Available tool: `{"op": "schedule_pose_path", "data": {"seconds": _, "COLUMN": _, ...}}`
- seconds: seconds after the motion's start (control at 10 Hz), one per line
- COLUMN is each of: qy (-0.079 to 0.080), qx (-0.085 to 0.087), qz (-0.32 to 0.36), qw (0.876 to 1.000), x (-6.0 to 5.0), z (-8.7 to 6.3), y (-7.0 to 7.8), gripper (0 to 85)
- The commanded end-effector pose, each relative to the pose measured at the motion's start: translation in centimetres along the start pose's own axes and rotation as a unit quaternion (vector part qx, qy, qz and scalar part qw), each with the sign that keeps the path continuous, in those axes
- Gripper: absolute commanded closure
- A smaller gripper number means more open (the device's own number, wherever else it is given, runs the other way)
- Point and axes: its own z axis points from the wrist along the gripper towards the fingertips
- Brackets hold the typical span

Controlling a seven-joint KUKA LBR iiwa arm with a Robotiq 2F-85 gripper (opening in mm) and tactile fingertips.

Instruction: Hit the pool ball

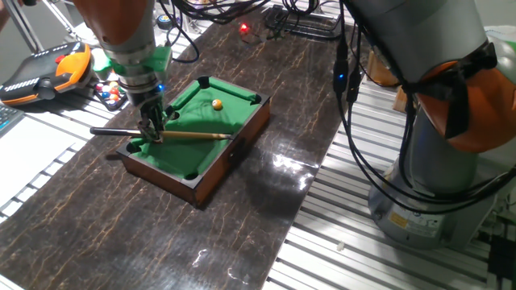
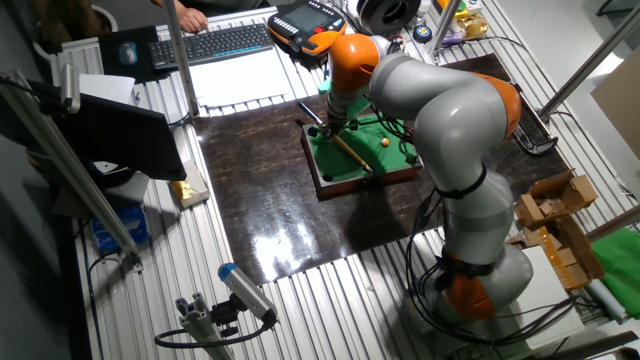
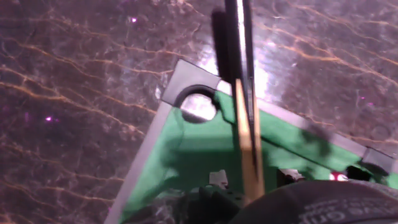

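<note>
One fixed view sits low and close at one side of the bench [image 1: 242,201], looking obliquely down across its dark marbled top at the mini pool table [image 1: 201,137], which fills the left-centre of the frame; the arm's base [image 1: 435,161] rises at the right. The other fixed view hangs high and farther back, facing roughly at right angles to the first over the whole bench [image 2: 270,200], so the same mini pool table [image 2: 360,155] appears small beyond the arm [image 2: 450,120]. The hand view looks down along the jaws from very near, showing one corner pocket [image 3: 198,104], green felt and the cue [image 3: 245,124]. All three views share the pool table and cue.
</note>
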Motion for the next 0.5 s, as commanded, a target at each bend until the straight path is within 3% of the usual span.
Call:
{"op": "schedule_pose_path", "data": {"seconds": 0.0, "qy": 0.000, "qx": 0.000, "qz": 0.000, "qw": 1.000, "x": -0.01, "z": 0.00, "y": -0.01, "gripper": 60.7}}
{"op": "schedule_pose_path", "data": {"seconds": 0.2, "qy": 0.002, "qx": -0.002, "qz": 0.000, "qw": 1.000, "x": 0.01, "z": -0.10, "y": 0.05, "gripper": 71.7}}
{"op": "schedule_pose_path", "data": {"seconds": 0.4, "qy": 0.004, "qx": -0.003, "qz": 0.000, "qw": 1.000, "x": 0.00, "z": -0.37, "y": 0.12, "gripper": 76.3}}
